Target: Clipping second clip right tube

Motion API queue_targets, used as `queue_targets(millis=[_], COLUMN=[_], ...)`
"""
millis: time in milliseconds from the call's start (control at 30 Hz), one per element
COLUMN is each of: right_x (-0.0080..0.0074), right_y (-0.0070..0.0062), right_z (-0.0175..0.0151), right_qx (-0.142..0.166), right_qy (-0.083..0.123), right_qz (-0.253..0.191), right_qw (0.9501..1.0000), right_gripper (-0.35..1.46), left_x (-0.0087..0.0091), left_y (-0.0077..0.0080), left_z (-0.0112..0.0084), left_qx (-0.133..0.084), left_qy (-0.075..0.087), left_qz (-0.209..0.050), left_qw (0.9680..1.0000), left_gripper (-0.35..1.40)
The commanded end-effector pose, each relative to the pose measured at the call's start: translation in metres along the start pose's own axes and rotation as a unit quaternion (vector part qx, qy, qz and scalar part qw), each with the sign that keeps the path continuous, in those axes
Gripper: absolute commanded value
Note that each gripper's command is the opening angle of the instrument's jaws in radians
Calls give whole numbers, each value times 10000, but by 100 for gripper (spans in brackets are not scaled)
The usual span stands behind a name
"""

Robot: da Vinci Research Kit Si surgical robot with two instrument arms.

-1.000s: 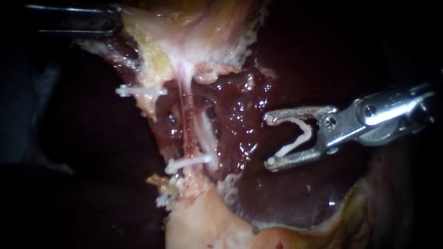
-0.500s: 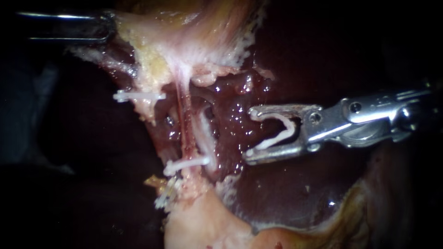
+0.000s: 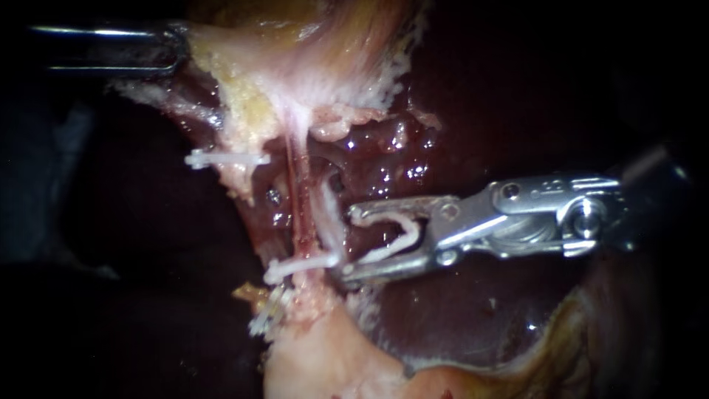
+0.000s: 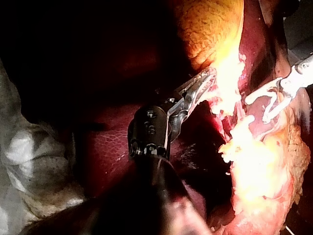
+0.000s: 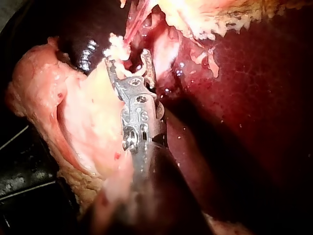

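Claw of right instrument [image 3: 348, 245] clasping open clip [image 3: 402, 229], just beside placed clip [image 3: 303, 264], over liver [image 3: 458, 310].

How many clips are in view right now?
3. Upper clip on the tissue's edge; lower clip across the tube; loaded clip, unclosed, held in the right instrument's jaws. A pale scrap below the lower clip may be a fourth.

L instrument [image 4: 208, 76] gripping tissue [image 4: 215, 34], R instrument [image 4: 257, 108] carrying clip [image 4: 262, 93]
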Motion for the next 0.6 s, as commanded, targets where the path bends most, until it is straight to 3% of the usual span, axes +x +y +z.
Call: queue_targets(millis=[33, 300, 600], right_x=[-1, 2, 5], right_y=[2, 8, 10], right_z=[3, 19, 37], right_qx=[3, 159, 307], right_qy=[-5, 154, 200], right_qz=[17, 246, 320], right_qw=[10000, 9995, 9988], right_gripper=[47, 47, 46], left_x=[0, -3, -3], left_y=[0, 0, 0], left_z=[1, 2, 3], left_qx=[3, -4, -2], left_qy=[1, -1, 1], left_qz=[2, 8, 10], left_qw=[10000, 10000, 10000], left_gripper=[-35, -35, -35])
